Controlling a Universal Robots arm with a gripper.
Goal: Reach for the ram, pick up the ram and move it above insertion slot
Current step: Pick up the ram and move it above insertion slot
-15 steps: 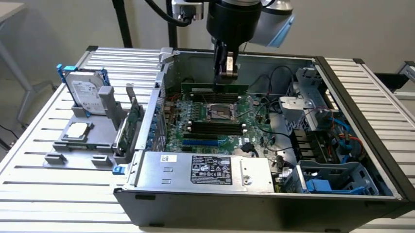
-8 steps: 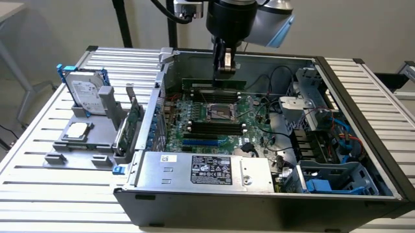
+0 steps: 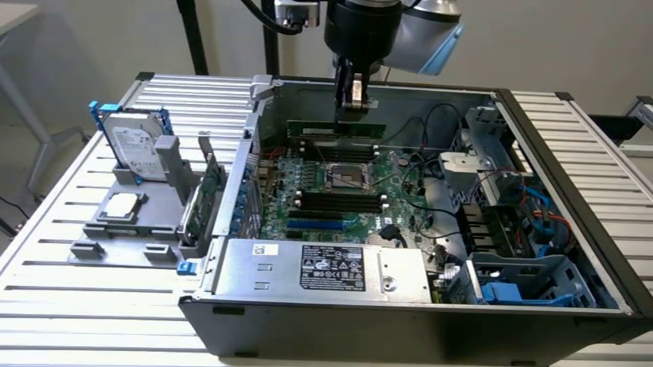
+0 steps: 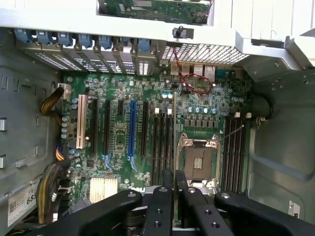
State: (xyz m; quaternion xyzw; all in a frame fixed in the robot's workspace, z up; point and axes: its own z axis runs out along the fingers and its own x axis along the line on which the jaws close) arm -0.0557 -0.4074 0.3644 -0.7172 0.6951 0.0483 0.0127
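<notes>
My gripper (image 3: 352, 113) hangs inside the open computer case (image 3: 408, 317), over the far part of the motherboard (image 3: 337, 191). It is shut on the ram (image 3: 337, 128), a long thin green stick held level and on edge. In the wrist view the ram (image 4: 174, 128) appears edge-on as a thin line running out from between my fingers (image 4: 167, 179). It sits above the board between the CPU socket (image 4: 199, 160) and a bank of black memory slots (image 4: 162, 142), right beside the slots. A second bank of slots (image 4: 236, 147) lies on the socket's other side.
A hard drive in a blue frame (image 3: 138, 141) and a taller green expansion card (image 3: 211, 195) stand in grey holders at the exterior view's left. The power supply (image 3: 326, 267) fills the near part of the case. Cables (image 3: 531, 206) and drive cages crowd the right side.
</notes>
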